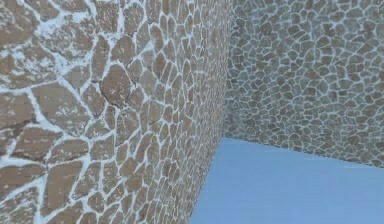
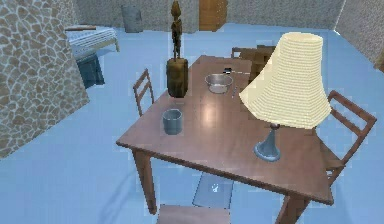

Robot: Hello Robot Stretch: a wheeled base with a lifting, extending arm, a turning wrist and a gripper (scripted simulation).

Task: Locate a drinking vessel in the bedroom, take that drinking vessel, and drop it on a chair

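Observation:
A small grey-blue cup [image 2: 172,121] stands upright on a brown wooden table [image 2: 225,135], near the table's left edge in the arm side view. Wooden chairs surround the table. One chair [image 2: 143,90] is at its left side, and another chair [image 2: 347,115] is at its right. A third chair's back [image 2: 251,53] shows at the far side. A brown seat [image 2: 195,213] shows at the bottom edge.
On the table stand a lamp with a cream shade [image 2: 285,80], a tall dark wooden statue [image 2: 177,62] and a grey bowl [image 2: 218,84]. A bed [image 2: 93,42] lies at far left and a wooden door [image 2: 212,12] behind. In the forward view a stone wall [image 1: 110,110] stands close, with blue floor [image 1: 290,185] at right.

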